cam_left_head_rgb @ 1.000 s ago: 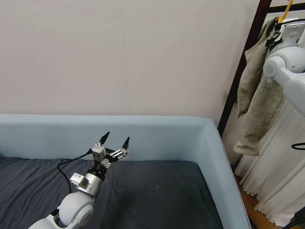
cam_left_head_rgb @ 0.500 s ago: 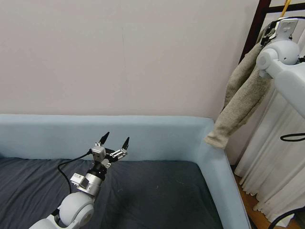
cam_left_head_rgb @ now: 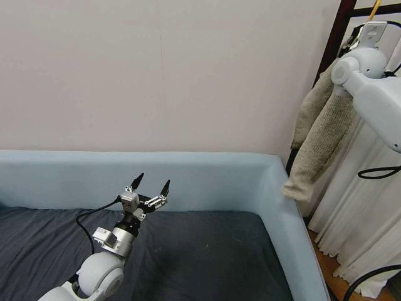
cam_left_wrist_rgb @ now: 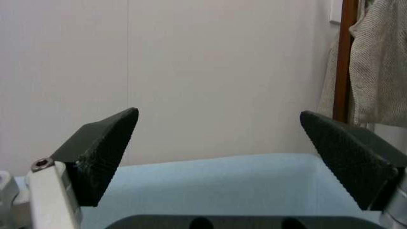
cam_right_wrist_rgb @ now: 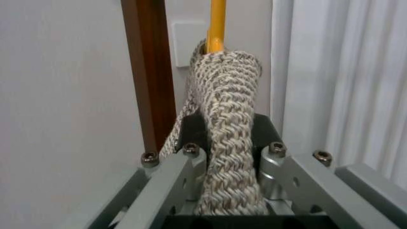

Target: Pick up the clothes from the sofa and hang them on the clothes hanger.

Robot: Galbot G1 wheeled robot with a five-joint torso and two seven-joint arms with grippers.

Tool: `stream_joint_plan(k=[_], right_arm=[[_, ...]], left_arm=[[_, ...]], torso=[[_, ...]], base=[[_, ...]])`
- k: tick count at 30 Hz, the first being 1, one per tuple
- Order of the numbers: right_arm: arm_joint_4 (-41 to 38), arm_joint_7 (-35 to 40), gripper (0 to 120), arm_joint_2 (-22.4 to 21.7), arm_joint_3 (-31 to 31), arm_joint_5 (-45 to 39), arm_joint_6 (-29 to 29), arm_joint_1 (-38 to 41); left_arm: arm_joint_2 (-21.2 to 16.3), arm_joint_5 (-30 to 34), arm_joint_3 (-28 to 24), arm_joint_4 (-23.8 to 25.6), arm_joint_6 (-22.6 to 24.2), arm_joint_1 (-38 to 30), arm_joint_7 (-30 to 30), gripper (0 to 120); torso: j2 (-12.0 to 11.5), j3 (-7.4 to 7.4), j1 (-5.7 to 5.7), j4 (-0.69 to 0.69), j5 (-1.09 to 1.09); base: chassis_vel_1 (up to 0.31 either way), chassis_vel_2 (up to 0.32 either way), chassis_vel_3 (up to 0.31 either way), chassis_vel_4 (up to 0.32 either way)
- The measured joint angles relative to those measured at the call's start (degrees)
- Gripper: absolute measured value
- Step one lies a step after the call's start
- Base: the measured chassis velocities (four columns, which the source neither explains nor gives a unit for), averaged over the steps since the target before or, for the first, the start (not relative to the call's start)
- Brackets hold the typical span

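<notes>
A beige knit garment (cam_left_head_rgb: 318,135) hangs down beside the sofa's right end, its top held high by my right gripper (cam_left_head_rgb: 349,43). In the right wrist view that gripper (cam_right_wrist_rgb: 226,131) is shut on the knit garment (cam_right_wrist_rgb: 226,95), which is bunched just below a yellow hanger rod (cam_right_wrist_rgb: 216,24). The yellow rod (cam_left_head_rgb: 378,10) also shows at the top right of the head view. My left gripper (cam_left_head_rgb: 149,184) stands open and empty above the sofa seat, well to the left of the garment. Its fingertips (cam_left_wrist_rgb: 105,148) are spread wide.
The light-blue sofa (cam_left_head_rgb: 188,179) has a dark grey seat (cam_left_head_rgb: 207,251). A dark wooden post (cam_left_head_rgb: 316,94) of the rack stands beside the sofa's right arm, with white curtains (cam_left_head_rgb: 357,219) behind it. A plain wall (cam_left_head_rgb: 156,75) backs the sofa.
My right arm shifted left with the garment. The hanging cloth swung out to the left over the sofa arm and is now swinging back towards the rack. The left arm is still.
</notes>
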State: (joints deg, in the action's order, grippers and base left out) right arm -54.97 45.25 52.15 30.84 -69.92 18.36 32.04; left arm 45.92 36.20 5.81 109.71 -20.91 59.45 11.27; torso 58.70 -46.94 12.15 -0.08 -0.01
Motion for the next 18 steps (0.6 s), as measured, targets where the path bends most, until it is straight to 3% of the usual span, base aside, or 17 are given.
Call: stream_joint_plan(k=[13, 18], right_arm=[[-0.88, 0.15, 10, 0.15, -1.12, -1.09, 0.33, -0.98], [-8.42, -1.72, 26, -2.92, -2.23, 0.97, -0.4, -3.19]], left_arm=[[-0.03, -0.04, 0.63, 0.71, -0.14, 0.69, -0.01, 100], [0.11, -0.21, 0.62, 0.49, -0.21, 0.83, -0.01, 100]], torso=[[0.0, 0.0, 0.0, -0.02, 0.01], [0.0, 0.0, 0.0, -0.01, 0.01]], base=[[0.0, 0.0, 0.0, 0.0], [0.0, 0.0, 0.0, 0.0]])
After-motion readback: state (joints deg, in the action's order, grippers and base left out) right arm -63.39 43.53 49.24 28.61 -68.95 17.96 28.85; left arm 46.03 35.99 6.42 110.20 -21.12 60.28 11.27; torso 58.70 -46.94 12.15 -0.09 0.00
